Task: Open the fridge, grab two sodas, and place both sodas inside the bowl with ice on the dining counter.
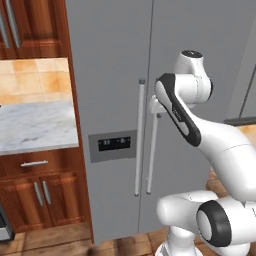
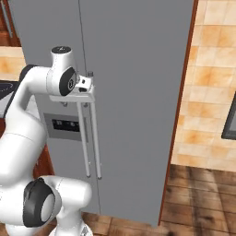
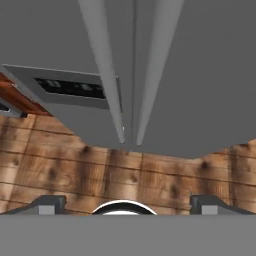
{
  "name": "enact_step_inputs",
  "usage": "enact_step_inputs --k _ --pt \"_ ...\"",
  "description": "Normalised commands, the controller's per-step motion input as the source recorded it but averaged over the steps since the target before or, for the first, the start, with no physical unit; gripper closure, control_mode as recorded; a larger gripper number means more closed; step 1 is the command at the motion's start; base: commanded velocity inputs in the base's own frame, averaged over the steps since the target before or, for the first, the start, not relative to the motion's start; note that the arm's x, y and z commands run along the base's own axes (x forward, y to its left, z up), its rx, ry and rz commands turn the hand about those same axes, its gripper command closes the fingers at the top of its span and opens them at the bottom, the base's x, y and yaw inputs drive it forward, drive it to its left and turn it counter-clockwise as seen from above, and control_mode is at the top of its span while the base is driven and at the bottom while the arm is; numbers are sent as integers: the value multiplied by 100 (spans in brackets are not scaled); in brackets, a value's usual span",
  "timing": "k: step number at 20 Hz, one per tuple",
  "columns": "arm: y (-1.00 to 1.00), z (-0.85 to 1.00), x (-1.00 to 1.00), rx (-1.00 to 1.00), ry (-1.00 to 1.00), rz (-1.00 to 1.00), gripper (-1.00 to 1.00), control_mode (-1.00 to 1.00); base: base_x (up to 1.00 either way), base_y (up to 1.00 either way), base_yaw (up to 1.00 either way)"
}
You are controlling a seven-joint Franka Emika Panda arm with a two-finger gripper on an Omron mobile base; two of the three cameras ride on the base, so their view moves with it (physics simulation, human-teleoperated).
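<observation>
The fridge stands directly in front of us, between the wood cabinets on its left and the tiled wall on its right, and both doors are closed. Our gripper is up at the top of the 2 bar handles, close to the right one, pointing down along them. Its jaws are wide apart and hold nothing. The dispenser panel is on the left door. Below we see the wooden floor.
</observation>
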Motion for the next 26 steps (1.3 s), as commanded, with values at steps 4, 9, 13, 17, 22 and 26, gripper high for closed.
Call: enact_step_inputs --k 4,9,13,17,22,26 --pt "0 0 0 0 0 0 -100 100 -50 10 -5" --pt "0 0 0 0 0 0 -100 100 -20 10 -1" --pt "-2 -11 39 0 -1 2 -100 -100 5 3 0" --pt "-7 -22 66 0 -5 4 -100 -100 0 0 0" --pt "0 -26 72 0 0 0 -100 -100 0 0 0" --pt "0 -34 55 0 0 -1 -100 -100 0 0 0"
